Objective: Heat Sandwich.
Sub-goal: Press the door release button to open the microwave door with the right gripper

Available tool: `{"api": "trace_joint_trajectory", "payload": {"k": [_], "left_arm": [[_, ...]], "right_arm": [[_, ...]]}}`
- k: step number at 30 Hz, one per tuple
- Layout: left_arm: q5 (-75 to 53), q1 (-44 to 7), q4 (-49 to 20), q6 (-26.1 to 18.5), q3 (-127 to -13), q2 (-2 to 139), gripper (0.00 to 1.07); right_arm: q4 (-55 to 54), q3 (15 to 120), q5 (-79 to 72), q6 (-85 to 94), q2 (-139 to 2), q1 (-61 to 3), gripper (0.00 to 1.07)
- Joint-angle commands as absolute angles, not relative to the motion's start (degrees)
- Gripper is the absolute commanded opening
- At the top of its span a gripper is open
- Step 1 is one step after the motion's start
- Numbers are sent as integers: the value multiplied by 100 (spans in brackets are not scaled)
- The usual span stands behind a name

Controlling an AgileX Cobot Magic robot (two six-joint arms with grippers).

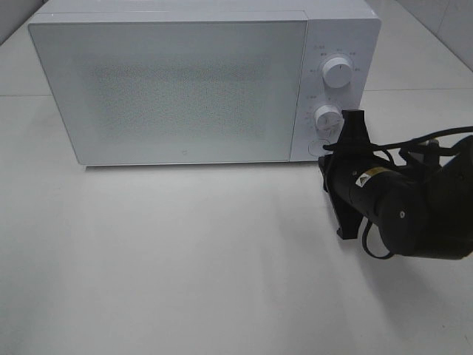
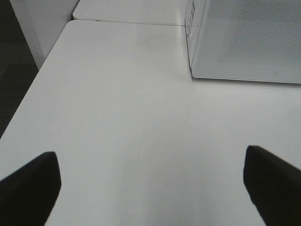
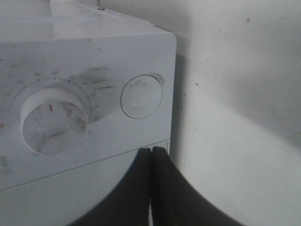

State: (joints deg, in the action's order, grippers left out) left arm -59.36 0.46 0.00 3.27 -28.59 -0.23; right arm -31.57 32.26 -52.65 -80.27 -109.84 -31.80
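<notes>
Microwave [image 1: 177,89] shut, sandwich not seen | right gripper [image 3: 151,152] closed at its button [image 3: 141,96] | left gripper [image 2: 150,188] open | heating probably not started

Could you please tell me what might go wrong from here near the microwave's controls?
The shut right end effector sits close to both the round button and the lower knob; it could press or nudge the wrong one. A hard push might slide the microwave. The closed door hides any sandwich.

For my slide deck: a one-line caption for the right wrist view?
Shut right gripper poised at the microwave control panel, near the round button beside the dial.
</notes>
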Motion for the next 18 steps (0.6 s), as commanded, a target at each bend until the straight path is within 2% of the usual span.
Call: {"api": "trace_joint_trajectory", "payload": {"k": [1,18], "left_arm": [[-5890,63,-46,327,-2836,-178,101],[-5890,63,-46,327,-2836,-172,101]], "right_arm": [[-3014,3529,-5019,-7878,-11075,-2991,1],[-2842,4372,-4727,-7821,-11751,-2607,1]]}}
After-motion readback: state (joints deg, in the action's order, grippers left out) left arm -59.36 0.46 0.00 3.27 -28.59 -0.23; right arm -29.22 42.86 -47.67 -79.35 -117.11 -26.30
